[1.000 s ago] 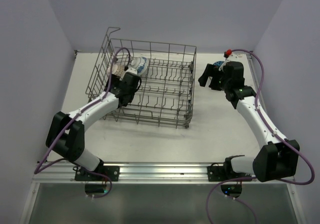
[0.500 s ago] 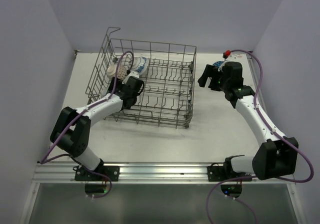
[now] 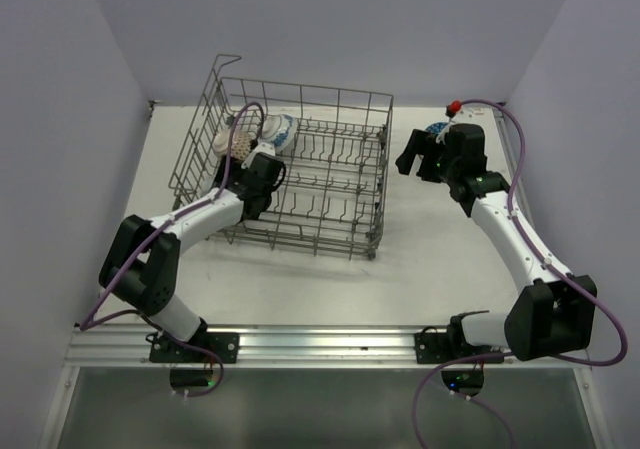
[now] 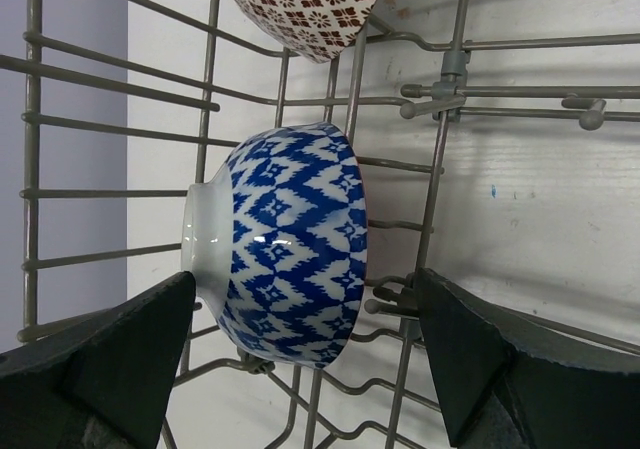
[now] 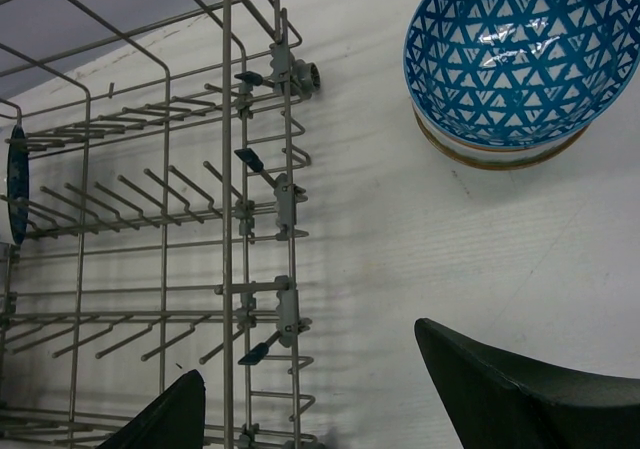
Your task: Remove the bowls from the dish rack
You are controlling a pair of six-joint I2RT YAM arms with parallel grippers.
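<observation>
Change — left gripper (image 4: 305, 289) has advanced into the rack (image 4: 440, 149); jaws wide, straddling the blue bowl (image 4: 290, 239), not yet closed — grasp likely next; right gripper (image 5: 308, 354) wide, empty.

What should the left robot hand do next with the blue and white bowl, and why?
Probably ease a little further onto the blue-and-white bowl before closing. The left gripper is open with a finger on each side of it, but only the tips overlap the bowl. It stands on edge in the dish rack, not yet gripped.
</observation>
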